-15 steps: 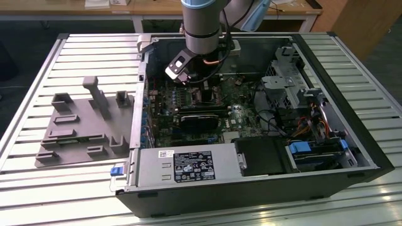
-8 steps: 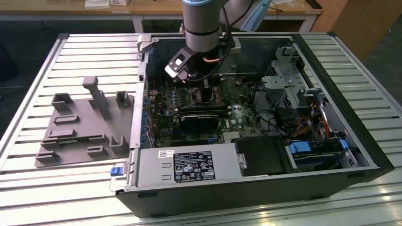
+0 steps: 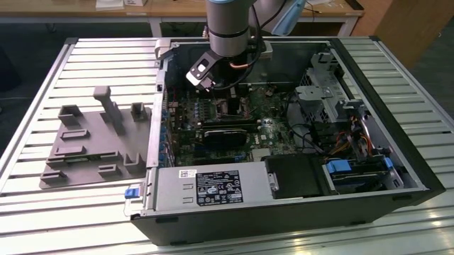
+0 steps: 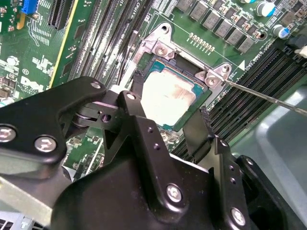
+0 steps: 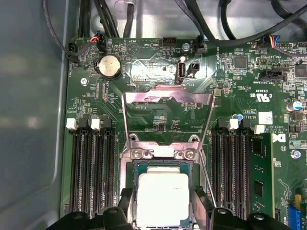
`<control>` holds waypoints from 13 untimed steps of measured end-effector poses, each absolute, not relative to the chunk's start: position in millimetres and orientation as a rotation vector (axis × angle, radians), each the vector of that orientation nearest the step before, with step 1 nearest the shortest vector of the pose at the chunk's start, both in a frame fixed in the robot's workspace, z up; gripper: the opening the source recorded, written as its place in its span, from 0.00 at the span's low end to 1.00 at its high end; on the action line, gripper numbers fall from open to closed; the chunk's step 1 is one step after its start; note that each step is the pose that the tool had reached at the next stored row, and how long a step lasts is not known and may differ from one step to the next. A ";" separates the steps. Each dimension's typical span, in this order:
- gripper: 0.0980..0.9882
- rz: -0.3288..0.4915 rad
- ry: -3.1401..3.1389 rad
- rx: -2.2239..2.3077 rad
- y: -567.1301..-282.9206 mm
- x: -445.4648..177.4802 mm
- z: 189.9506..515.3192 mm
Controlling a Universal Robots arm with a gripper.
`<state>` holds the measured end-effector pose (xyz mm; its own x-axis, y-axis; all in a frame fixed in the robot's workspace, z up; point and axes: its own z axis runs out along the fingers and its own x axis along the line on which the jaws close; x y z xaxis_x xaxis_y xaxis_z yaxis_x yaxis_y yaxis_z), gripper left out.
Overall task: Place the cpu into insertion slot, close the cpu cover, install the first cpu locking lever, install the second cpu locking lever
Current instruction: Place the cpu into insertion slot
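nearest in the second wrist view, the tool (image 4: 169, 98) sits low over the motherboard (image 5: 240, 96). its black fingers (image 4: 199, 134) stand apart with the cpu (image 5: 162, 194) between them. the pads are open wide and not gripping the chip's green base, so i judge the cpu free between them.

the cpu lies flat and square inside the insertion slot (image 4: 184, 69), dull silver top facing up, and looks level, not cocked.

as a thing to handle, the chip is likely light, thin and stiff. its metal top is probably smooth and slippery, and the contacts under it are easily hurt. the sound place to hold it is on the bare side edges. a gentle squeeze and no sideways drag would suit it.

beside the slot a locking lever (image 4: 268, 98) juts out as a thin, springy-looking rod, free of any catch.

just beyond, in the first wrist view, the cpu cover (image 5: 168, 97) stands swung open on its hinge, with the board showing through its window. it is thin sheet metal, probably stiff enough to push at its free edge.

long black memory slots (image 5: 91, 167) flank the socket, and a coin battery (image 5: 109, 65) sits further back.

in the exterior view the arm (image 3: 230, 26) reaches down into the open computer case (image 3: 284, 218). the case lies on a slatted surface (image 3: 42, 212), with a grey fixture tray (image 3: 92, 149) to the exterior view's left.
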<state>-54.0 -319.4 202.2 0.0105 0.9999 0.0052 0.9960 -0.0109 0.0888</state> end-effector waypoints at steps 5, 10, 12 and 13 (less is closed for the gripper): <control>0.49 0.102 2.166 2.190 -319.4 -54.1 202.2; 0.22 0.102 2.166 2.190 -319.4 -54.1 202.2; 0.15 0.102 2.166 2.190 -319.4 -54.0 202.2; 0.09 0.102 2.166 2.190 -319.4 -54.1 202.2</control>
<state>-54.1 -319.4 202.2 0.0105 0.9999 0.0048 0.9960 -0.0109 0.0887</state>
